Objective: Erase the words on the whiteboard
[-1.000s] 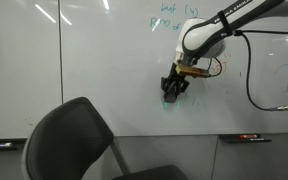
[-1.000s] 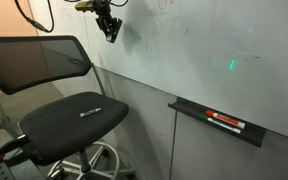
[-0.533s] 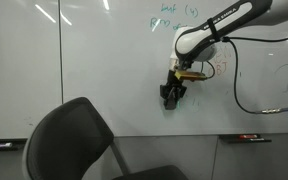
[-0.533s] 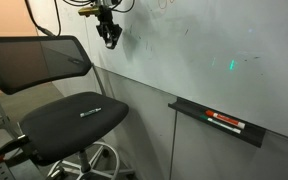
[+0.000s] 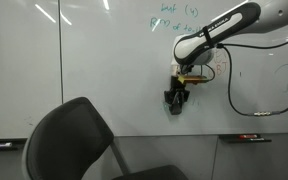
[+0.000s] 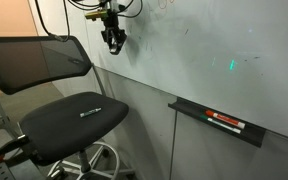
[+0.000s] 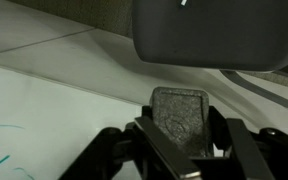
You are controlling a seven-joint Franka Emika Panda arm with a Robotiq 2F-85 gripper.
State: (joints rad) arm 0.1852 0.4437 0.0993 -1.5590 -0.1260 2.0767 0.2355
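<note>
The whiteboard (image 5: 94, 70) spans the wall behind a black office chair (image 5: 69, 140). The end effector (image 5: 174, 98) hangs in front of the board's lower part, its jaws closed tight on a grey felt eraser (image 7: 181, 118). The words (image 5: 174, 15), in teal, lie above it near the top edge.

Chair (image 5: 74, 140) before whiteboard (image 5: 104, 70); words (image 5: 169, 10) above claw (image 5: 174, 103); eraser (image 7: 182, 120) in claw.

One whiteboard (image 5: 104, 70), one chair (image 5: 69, 140), two ledges (image 6: 184, 108), one eraser (image 7: 179, 115) — two teal lines of writing (image 5: 162, 21).
</note>
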